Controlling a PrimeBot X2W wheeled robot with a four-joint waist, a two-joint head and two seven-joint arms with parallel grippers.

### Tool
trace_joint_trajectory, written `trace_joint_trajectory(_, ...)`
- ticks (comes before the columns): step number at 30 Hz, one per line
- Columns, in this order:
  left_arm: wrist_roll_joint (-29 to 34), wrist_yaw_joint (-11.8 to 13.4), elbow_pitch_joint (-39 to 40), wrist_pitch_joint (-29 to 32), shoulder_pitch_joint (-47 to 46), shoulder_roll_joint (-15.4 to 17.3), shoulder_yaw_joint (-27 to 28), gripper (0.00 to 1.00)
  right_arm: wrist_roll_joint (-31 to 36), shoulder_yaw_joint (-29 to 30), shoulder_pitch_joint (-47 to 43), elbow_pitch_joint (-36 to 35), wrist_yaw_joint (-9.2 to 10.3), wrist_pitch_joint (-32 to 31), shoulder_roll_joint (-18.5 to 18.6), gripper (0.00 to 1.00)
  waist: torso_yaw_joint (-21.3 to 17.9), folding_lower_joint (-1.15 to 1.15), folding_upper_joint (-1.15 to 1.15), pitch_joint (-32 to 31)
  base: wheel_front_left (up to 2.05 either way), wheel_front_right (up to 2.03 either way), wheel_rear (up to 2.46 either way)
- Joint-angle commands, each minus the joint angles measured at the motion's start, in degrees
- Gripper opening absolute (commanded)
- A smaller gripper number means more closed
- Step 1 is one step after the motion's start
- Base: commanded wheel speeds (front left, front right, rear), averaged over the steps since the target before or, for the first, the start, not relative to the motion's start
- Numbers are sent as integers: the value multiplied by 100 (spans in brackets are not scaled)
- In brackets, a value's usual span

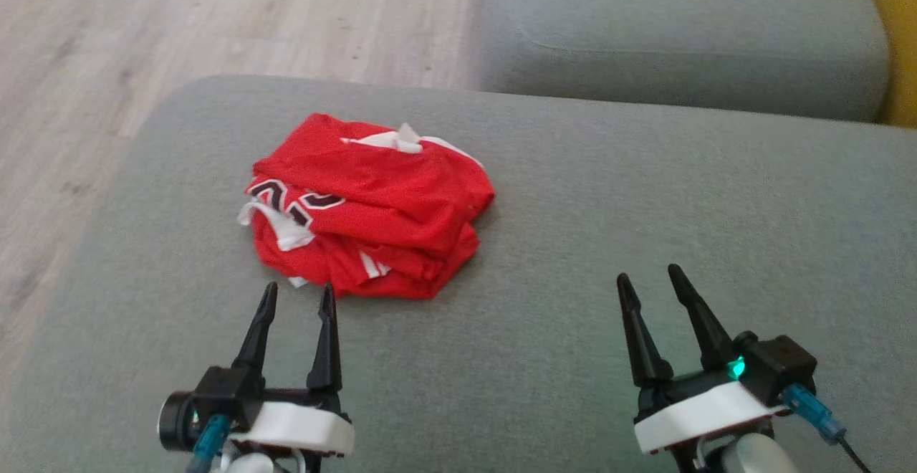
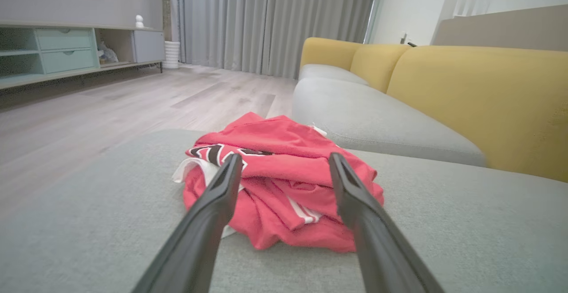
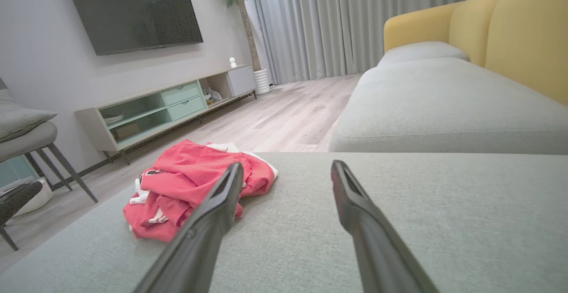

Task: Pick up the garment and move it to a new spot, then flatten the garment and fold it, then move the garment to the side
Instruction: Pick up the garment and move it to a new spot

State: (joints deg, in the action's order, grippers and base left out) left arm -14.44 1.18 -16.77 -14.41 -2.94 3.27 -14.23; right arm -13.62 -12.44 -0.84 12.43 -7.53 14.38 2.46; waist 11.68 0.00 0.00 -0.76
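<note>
Red garment (image 1: 372, 208) is bunched on grey cushion (image 1: 573, 244); left gripper (image 1: 297, 297) and right gripper (image 1: 648, 276) are held spread, empty

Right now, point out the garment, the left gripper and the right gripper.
garment (image 1: 372, 208), head view, middle of the crumpled red heap.
left gripper (image 1: 299, 287), head view, midway between its fingertips.
right gripper (image 1: 647, 272), head view, midway between its fingertips.

left end effector (image 2: 284, 162) open | garment (image 2: 284, 186) crumpled, near fingertips
</note>
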Motion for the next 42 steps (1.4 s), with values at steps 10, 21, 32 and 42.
trace_joint_trajectory(10,79,-1,227,-59,1,-15,334,100,-56,-367,92,-233,4,62,42,100,714,0,0,-105,0,0,0)
trace_joint_trajectory(21,155,-53,284,-59,9,-4,399,100,-62,-405,112,-248,4,62,42,100,795,0,0,-17,0,0,0)
trace_joint_trajectory(32,220,-787,-91,1094,-2004,677,-154,100,154,-136,396,-261,4,62,42,100,331,0,0,642,0,0,0)
trace_joint_trajectory(42,-1199,-865,-690,2961,-3953,1882,-2025,100,187,15,822,-244,4,62,42,100,-335,0,0,1297,0,0,0)
